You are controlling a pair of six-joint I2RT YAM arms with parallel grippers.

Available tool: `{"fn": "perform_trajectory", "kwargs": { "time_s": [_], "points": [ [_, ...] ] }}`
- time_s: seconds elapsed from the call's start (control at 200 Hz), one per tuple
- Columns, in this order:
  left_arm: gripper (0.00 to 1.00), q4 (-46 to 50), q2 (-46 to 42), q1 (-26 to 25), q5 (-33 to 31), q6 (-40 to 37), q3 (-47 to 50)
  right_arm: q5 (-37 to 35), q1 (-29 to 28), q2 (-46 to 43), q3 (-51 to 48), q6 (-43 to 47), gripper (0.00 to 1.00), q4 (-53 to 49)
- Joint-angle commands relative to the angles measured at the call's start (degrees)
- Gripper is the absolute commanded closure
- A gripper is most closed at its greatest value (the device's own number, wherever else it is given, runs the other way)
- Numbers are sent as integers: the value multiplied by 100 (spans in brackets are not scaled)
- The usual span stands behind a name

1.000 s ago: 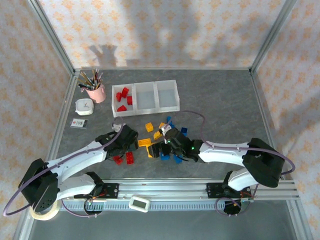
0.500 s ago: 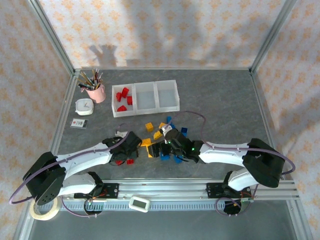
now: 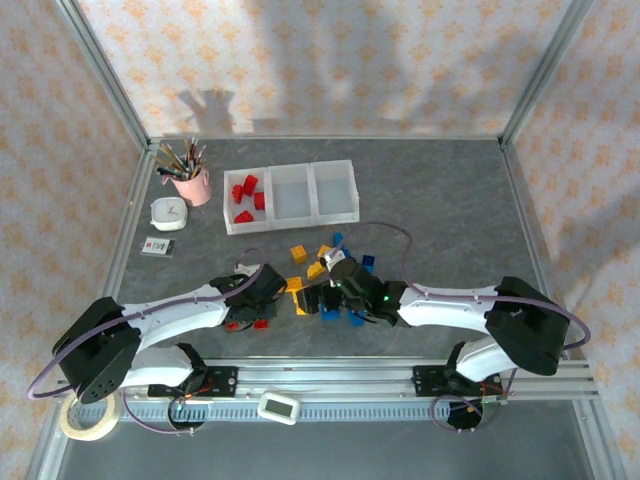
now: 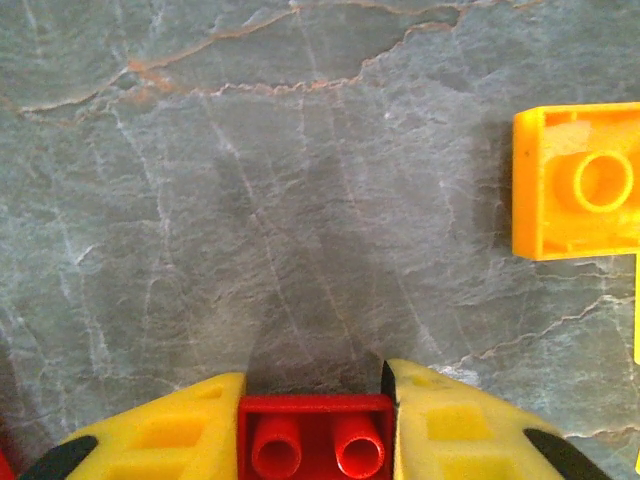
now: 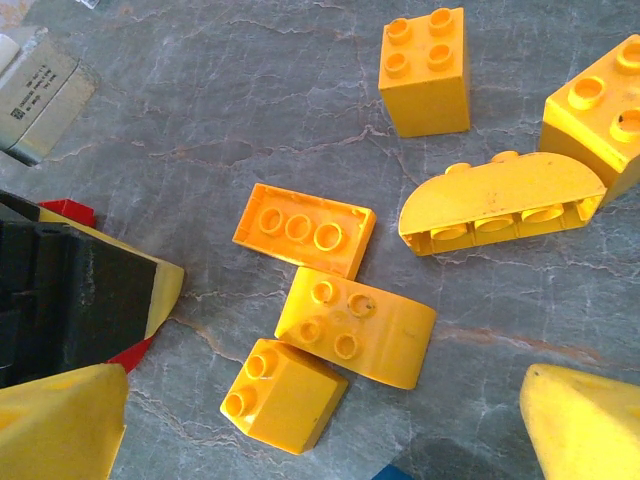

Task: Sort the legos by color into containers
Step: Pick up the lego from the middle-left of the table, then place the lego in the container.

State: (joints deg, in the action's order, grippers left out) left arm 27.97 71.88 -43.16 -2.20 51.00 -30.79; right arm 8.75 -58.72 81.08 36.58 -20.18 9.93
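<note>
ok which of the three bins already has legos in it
The left bin, the one nearest the pink cup: it holds red legos, while the middle bin and right bin sit empty.

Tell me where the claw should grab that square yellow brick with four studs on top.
I'd pinch the square yellow brick across two opposite flat side walls, coming straight down from above: it sits studs-up, and its sides are straight and parallel.

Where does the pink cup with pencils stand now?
In the top view, the pink cup stands at far left, just left of the containers, behind a small white clock.
</note>
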Motion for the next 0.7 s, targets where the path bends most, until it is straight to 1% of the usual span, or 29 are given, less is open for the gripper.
{"fn": "perform_trajectory", "kwargs": {
  "time_s": [0.0, 0.1, 0.22, 0.31, 0.506, 0.596, 0.696],
  "points": [
    [72, 63, -54, -46, -143, 14, 7, -201, -10, -158, -6, -89, 0, 138],
    [74, 195, -228, -45, -342, 24, -112, -265, 3, -210, 80, -124, 0, 83],
    [75, 400, -474, -19, -820, -31, -436, -228, 162, -346, 182, -220, 0, 35],
    [74, 346, -584, 176, -1008, -234, -695, -109, 372, -390, 256, -258, 0, 37],
    [75, -64, -322, 1293, -1215, -971, -1512, -105, 774, -282, 563, -231, 0, -2],
    [75, -428, 53, 1679, -1235, -1277, -1869, -176, 874, -149, 757, -154, 0, -15],
    [75, -640, 720, 2114, -1175, -1549, -2385, -266, 927, -33, 921, -68, 0, -6]
  ]
}}
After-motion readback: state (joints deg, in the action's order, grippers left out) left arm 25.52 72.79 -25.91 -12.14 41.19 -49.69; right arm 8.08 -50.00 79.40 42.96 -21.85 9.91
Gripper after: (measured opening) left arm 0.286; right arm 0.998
